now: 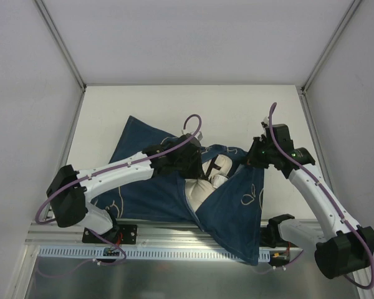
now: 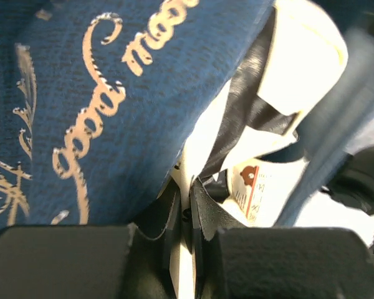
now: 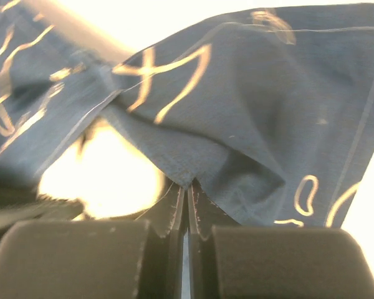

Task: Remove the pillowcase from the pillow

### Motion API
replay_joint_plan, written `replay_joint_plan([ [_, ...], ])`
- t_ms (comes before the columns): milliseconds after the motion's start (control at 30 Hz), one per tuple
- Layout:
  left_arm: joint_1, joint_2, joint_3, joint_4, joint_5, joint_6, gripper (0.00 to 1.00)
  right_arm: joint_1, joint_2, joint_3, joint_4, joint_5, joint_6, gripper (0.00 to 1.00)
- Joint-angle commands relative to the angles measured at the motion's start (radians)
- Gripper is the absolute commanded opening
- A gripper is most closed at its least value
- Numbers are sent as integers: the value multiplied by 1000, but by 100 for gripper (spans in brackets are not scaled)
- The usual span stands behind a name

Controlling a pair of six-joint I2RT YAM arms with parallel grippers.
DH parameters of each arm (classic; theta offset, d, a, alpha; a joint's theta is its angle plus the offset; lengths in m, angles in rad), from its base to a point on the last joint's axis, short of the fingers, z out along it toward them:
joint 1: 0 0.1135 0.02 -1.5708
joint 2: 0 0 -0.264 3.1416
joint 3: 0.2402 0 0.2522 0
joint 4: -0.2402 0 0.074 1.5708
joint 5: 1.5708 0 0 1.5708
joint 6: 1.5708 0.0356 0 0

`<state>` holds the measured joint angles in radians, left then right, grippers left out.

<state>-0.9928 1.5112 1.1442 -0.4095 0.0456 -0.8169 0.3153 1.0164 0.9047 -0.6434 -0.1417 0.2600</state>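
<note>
The navy pillowcase point(image 1: 140, 149) lies spread across the table, and one corner point(image 1: 240, 240) drapes over the near edge. The cream pillow point(image 1: 202, 190) bulges out of its open mouth near the middle. My left gripper point(image 1: 202, 177) reaches into that mouth. In the left wrist view it point(image 2: 186, 199) is shut on a fold of the pillow point(image 2: 299, 56), beside the red-brown bear logo point(image 2: 248, 175) and under the pillowcase point(image 2: 112, 93). My right gripper point(image 1: 252, 157) is shut on the pillowcase edge; the right wrist view shows navy pillowcase point(image 3: 268, 106) pinched at its tips point(image 3: 187, 190).
The white table point(image 1: 143, 103) is boxed in by white walls at the back and both sides. A metal rail point(image 1: 174, 240) runs along the near edge between the arm bases. Purple cables loop over both arms.
</note>
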Motion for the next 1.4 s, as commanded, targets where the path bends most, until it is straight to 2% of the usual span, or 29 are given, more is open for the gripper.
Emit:
replay_joint_plan([
  [0,-1,-147,-40,-83,45,-1,0,-71,53,42,63,82,-56,1],
  [267,6,-210,31,-60,28,-5,0,-44,136,-128,229,-117,-2,1],
  [367,37,-192,75,-58,-4,-24,0,51,103,-177,266,-118,16,1],
  [500,117,-148,88,-60,-20,-65,0,97,5,-217,223,-98,30,1],
  [567,149,-117,106,-60,-7,-67,0,102,-94,-224,192,-98,35,2],
  [600,169,-106,115,-60,-10,-62,0,102,-126,-224,180,-104,36,7],
  [633,175,-82,130,-60,-12,-54,0,103,-183,-221,154,-111,33,18],
  [667,180,-69,161,-61,-16,-36,0,110,-208,-217,139,-122,24,49],
  [700,189,-57,175,-61,-13,-30,0,111,-235,-214,116,-127,21,64],
  [767,195,-23,210,-63,2,-16,0,125,-297,-210,97,-157,19,86],
  [867,198,9,235,-64,2,-13,0,162,-350,-199,71,-202,31,97],
  [1000,210,29,256,-64,2,-14,0,247,-380,-210,86,-205,51,100],
  [1200,243,43,304,-69,7,1,0,384,-338,-250,115,-170,44,99],
  [1300,263,44,319,-77,7,4,0,447,-328,-285,142,-148,58,86],
  [1333,269,46,322,-78,7,4,0,462,-326,-293,146,-133,67,73],
  [1367,279,47,325,-78,7,4,0,487,-328,-300,154,-131,70,66],
])
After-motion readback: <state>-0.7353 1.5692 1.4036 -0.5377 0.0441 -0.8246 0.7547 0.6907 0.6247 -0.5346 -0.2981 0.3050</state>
